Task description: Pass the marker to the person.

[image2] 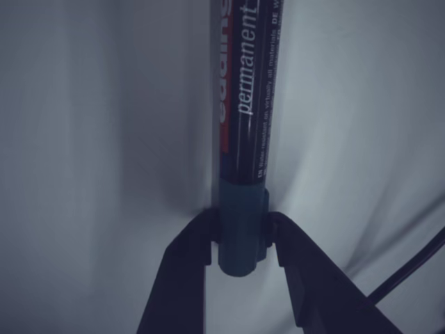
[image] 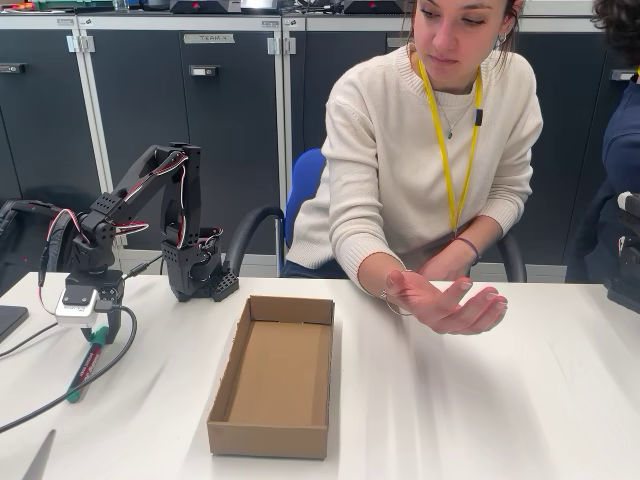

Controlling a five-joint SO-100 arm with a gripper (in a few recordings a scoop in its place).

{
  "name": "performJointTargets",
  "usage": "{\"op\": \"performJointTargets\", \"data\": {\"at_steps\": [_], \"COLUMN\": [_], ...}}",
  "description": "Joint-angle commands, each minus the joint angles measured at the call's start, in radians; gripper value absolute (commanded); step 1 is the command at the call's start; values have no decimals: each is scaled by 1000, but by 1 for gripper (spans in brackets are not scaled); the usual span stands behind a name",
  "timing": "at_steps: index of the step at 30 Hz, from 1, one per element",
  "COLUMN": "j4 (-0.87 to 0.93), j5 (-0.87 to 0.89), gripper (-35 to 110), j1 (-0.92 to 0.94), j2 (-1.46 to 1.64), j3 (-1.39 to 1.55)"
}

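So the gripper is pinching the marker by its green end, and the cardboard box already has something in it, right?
Not quite. The gripper does pinch the marker by its green end, but the fixed view shows the cardboard box has nothing in it.

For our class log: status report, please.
Claw closed on marker at its green end, marker on table. Person's hand open, waiting. Cardboard box in between.

I cannot see the marker's (image2: 243, 125) far end in the wrist view; the top edge cuts it off, and the red lettering along its side is only half readable. In the fixed view the gripper (image: 97, 330) covers the marker's (image: 85, 365) upper end. The person's (image: 430, 170) head is cropped at the top. A second person (image: 622, 130) is cut by the right edge.
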Motion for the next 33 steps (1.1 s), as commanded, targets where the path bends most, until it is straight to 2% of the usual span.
{"op": "performJointTargets", "data": {"at_steps": [1,11,25,33], "j4": [-14,-57,-63,-25], "j5": [11,29,55,98], "gripper": [5,-5,-5,-5], "j1": [5,0,-15,-54], "j2": [-2,2,3,3], "j3": [-35,-11,-54,-183]}}
